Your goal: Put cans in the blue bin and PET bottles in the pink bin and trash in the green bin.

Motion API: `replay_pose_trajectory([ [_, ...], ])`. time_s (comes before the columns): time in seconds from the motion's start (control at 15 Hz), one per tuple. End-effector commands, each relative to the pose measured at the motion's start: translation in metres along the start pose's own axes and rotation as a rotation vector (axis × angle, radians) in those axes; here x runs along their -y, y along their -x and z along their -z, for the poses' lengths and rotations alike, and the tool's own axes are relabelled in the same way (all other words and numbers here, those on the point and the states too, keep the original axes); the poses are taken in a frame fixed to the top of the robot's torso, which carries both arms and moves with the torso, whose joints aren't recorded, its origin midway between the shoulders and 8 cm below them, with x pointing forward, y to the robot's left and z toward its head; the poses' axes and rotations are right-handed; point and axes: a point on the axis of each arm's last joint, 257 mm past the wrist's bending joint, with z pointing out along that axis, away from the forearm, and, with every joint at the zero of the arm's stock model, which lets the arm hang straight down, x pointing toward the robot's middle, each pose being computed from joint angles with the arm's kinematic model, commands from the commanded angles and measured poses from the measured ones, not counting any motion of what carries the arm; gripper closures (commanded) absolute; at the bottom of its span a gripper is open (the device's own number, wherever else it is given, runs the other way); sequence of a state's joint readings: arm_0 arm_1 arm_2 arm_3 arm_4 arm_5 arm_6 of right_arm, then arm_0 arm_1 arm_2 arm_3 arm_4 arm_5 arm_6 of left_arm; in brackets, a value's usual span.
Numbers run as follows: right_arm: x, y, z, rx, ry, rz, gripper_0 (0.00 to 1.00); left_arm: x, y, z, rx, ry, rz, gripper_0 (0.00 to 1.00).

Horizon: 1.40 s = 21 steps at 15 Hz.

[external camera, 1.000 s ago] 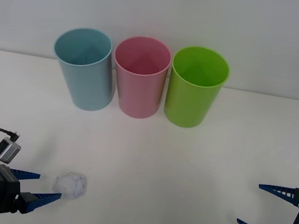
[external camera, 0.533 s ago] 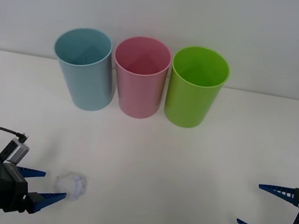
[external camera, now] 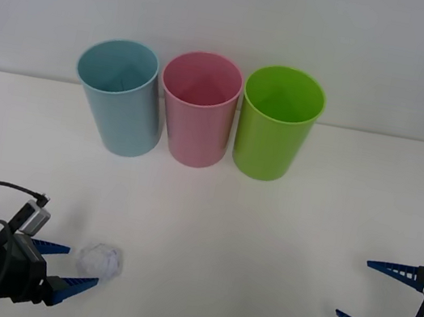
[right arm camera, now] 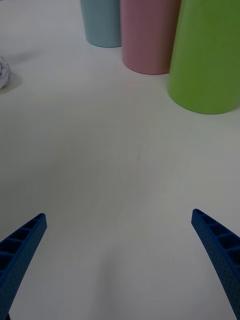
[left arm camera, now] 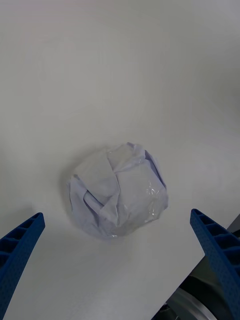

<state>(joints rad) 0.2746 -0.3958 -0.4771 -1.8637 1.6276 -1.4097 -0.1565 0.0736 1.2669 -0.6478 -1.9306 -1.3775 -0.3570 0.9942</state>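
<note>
The trash [external camera: 100, 259] sits on the tabletop [external camera: 263, 241] just ahead of the left pincer [external camera: 68, 267], whose fingers are spread; the right pincer [external camera: 373, 295], also spread, waits well apart.

From my console: a white table [external camera: 279, 244] spans the foreground; a plain white wall [external camera: 239, 7] rises at 12 o'clock; lighting is even.

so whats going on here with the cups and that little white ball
The left claw is open and low over the table, its fingertips just short of the trash, not gripping it. The blue bin, pink bin and green bin stand in a row at the back. The right claw waits open on the right.
</note>
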Motion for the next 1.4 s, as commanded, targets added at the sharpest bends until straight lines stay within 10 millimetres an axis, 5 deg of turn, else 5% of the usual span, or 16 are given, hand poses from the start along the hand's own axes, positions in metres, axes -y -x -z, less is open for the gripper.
replay_pose_trajectory([
  [0.07, 0.0, 0.0, 0.0, 0.0, 0.0, 0.0, 0.0, 0.001, 0.001, -0.005, 0.006, 0.001, -0.007, 0.0],
  [1.4, 0.0, 0.0, 0.0, 0.0, 0.0, 0.0, 0.0, 0.001, 0.005, -0.04, 0.0, 0.003, -0.063, 0.0],
])
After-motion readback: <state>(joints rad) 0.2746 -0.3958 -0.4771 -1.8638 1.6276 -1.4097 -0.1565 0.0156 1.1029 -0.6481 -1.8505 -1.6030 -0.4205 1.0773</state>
